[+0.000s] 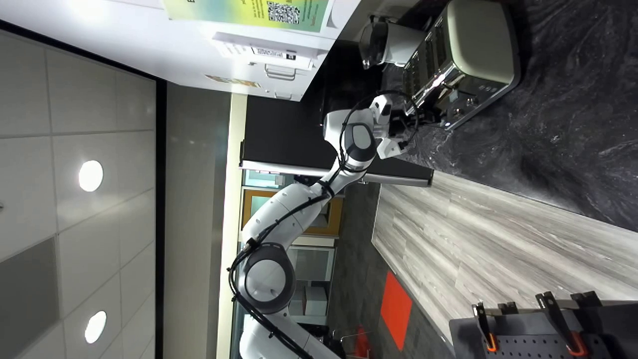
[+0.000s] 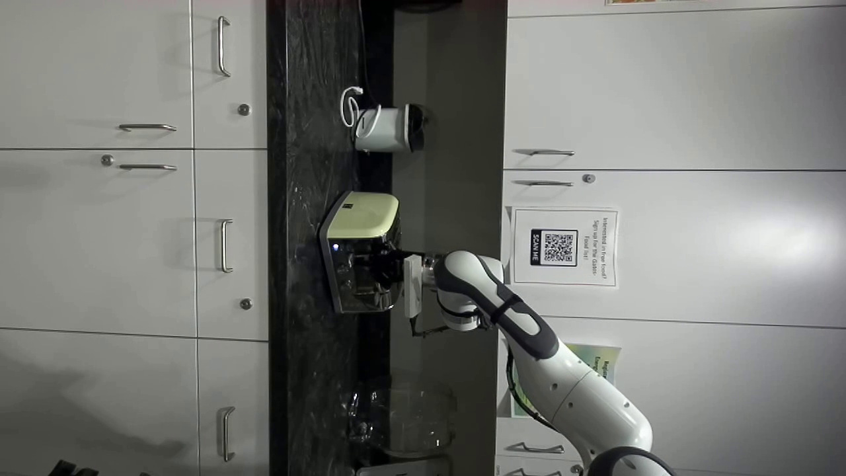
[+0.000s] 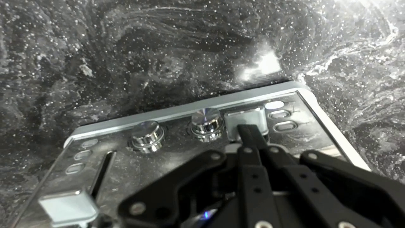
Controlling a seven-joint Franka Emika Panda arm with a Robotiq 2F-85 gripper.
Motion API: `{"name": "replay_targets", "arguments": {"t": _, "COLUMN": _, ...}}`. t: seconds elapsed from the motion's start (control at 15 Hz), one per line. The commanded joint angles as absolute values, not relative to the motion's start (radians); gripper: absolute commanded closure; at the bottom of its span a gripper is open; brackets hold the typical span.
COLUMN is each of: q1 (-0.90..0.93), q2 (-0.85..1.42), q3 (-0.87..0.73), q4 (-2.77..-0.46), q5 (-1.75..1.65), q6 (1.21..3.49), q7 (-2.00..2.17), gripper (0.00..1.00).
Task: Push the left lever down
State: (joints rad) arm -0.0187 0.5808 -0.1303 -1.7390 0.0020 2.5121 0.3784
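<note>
The toaster (image 1: pixel 468 65) is standing on the table (image 1: pixel 558 109), and the arm (image 1: pixel 274 209) is hanging over it and pointing down, presumably so that any push is following the line of a lever's slot. The fingers (image 3: pixel 251 136) are sitting pressed together with nothing pinched between them: one narrow prod is probably suiting this job better than a grip. In the wrist view their tip is lying over the left lever (image 3: pixel 245 118); the toaster is showing from over its top, so its left is falling toward three o'clock. This lever is sitting low, level with the knob (image 3: pixel 206 122) at its nine o'clock. The right lever (image 3: pixel 68 207), off at eight o'clock, is standing well up its slot (image 3: pixel 102 173), untouched. A lit button (image 3: pixel 274 105) is glowing at two o'clock from the left lever, likely meaning the toaster is running. The fingers are hiding the point of contact, so whether they are bearing down or merely resting is hard to tell. The push is probably all but done, and lifting clear is looking like the next need.
</note>
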Motion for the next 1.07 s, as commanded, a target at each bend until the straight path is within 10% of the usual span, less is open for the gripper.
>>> {"name": "replay_targets", "arguments": {"t": 0.0, "q1": 0.009, "q2": 0.434, "q3": -0.159, "q4": -1.895, "q5": 0.006, "q6": 2.603, "q7": 0.428, "gripper": 1.0}}
{"name": "replay_targets", "arguments": {"t": 0.27, "q1": 0.033, "q2": 0.293, "q3": -0.181, "q4": -2.016, "q5": -0.025, "q6": 2.639, "q7": 0.449, "gripper": 0.96}}
{"name": "replay_targets", "arguments": {"t": 0.93, "q1": 0.015, "q2": 0.159, "q3": -0.15, "q4": -2.096, "q5": -0.096, "q6": 2.611, "q7": 0.46, "gripper": 0.17}}
{"name": "replay_targets", "arguments": {"t": 1.0, "q1": 0.015, "q2": 0.152, "q3": -0.148, "q4": -2.102, "q5": -0.098, "q6": 2.611, "q7": 0.461, "gripper": 0.33}}
